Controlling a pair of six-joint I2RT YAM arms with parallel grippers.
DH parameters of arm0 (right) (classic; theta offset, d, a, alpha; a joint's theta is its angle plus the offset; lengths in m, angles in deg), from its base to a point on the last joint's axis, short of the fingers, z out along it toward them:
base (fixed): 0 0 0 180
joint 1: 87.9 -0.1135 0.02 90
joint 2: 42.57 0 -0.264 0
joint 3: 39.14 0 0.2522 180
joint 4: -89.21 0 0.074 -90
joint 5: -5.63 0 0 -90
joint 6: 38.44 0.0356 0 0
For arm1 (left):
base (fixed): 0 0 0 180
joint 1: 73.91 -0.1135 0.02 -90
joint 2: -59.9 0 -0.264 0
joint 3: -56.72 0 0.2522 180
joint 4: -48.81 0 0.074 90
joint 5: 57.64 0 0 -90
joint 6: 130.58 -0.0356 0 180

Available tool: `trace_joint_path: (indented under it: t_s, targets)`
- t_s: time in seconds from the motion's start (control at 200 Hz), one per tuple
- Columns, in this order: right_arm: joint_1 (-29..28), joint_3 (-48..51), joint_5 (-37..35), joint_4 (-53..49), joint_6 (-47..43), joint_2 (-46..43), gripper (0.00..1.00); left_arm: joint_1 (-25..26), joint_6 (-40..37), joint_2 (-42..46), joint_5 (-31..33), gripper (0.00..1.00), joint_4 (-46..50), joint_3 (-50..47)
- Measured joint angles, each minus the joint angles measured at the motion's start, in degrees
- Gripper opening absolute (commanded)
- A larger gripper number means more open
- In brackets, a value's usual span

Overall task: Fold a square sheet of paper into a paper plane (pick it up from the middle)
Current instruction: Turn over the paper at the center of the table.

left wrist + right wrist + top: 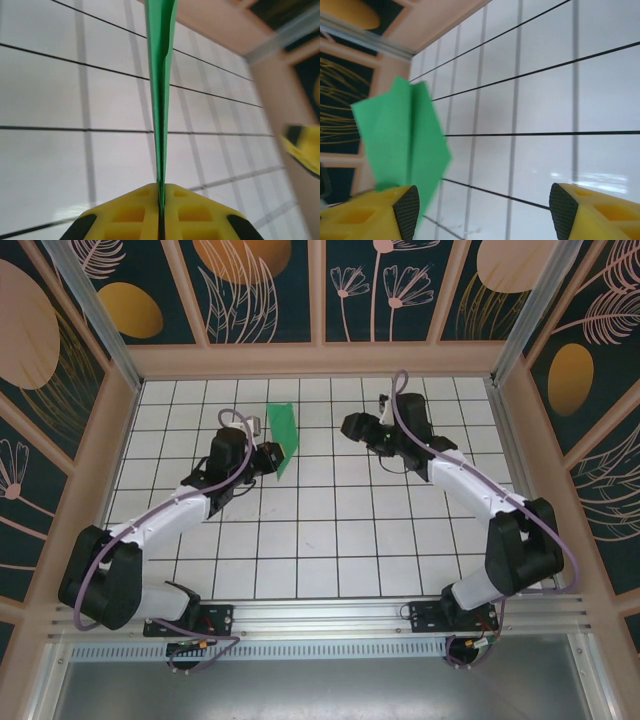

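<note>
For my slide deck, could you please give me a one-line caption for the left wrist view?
Left fingers pinch the folded green paper, seen edge-on over the white grid table.

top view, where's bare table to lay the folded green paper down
Widest bare stretch of table: the middle tiles between the left arm and right arm. The far-right corner behind the right gripper is free. Crowded: far centre-left, where the left gripper pinches the green paper.
</note>
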Motion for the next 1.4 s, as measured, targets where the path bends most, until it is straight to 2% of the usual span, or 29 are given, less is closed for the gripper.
trace_joint_path:
  t_s: [0.16,0.295,0.45,0.6,0.746,0.841,0.931,1.006,1.051,1.141,1.276,1.401]
  targets:
    - [0.15,3.82,-6.78,-1.7,-1.62,-3.45,0.79,4.13,-5.95,-2.6,20.98,0.08,16.24,8.61]
    - [0.92,4.72,-9.62,-2.58,-2.6,-4.66,0.79,7.3,-7.39,-9.16,35.26,0.09,26.08,14.25]
    - [2.05,5.42,-11.32,-3.54,-2.62,-5.62,0.79,9.81,-7.32,-17.88,44.63,0.1,33.97,17.86]
    - [2.93,6.51,-12.11,-3.89,-2.6,-6.36,0.79,12.48,-7.23,-25.81,49.03,0.11,37.9,21.49]
    - [4.09,7.69,-12.37,-4.26,-2.56,-6.54,0.79,14.75,-6.62,-33.09,49.42,0.14,38.71,24.52]
    - [4.59,8.0,-12.35,-4.26,-2.4,-6.54,0.79,15.58,-6.1,-35.45,47.76,0.2,38.6,24.87]
    - [4.76,8.02,-12.31,-4.26,-2.36,-6.54,0.79,15.85,-5.46,-35.71,44.3,0.33,37.73,24.87]
    - [4.81,8.04,-12.26,-4.26,-2.36,-6.54,0.79,15.85,-5.11,-35.06,41.11,0.51,35.91,24.85]
    - [4.81,8.04,-12.13,-4.26,-2.36,-6.54,0.79,15.85,-5.6,-33.99,38.77,0.62,34.67,24.65]
    - [4.79,8.04,-11.54,-4.24,-2.38,-6.32,0.79,15.85,-5.01,-30.53,35.21,0.77,32.26,23.87]
    - [2.54,6.95,-12.2,-4.68,-2.38,-3.67,0.78,14.86,-5.18,-22.03,29.29,0.86,27.41,20.72]
    - [-3.76,3.32,-14.1,-5.18,-2.34,1.55,0.71,10.6,-4.63,-13.38,22.56,0.93,22.49,15.37]
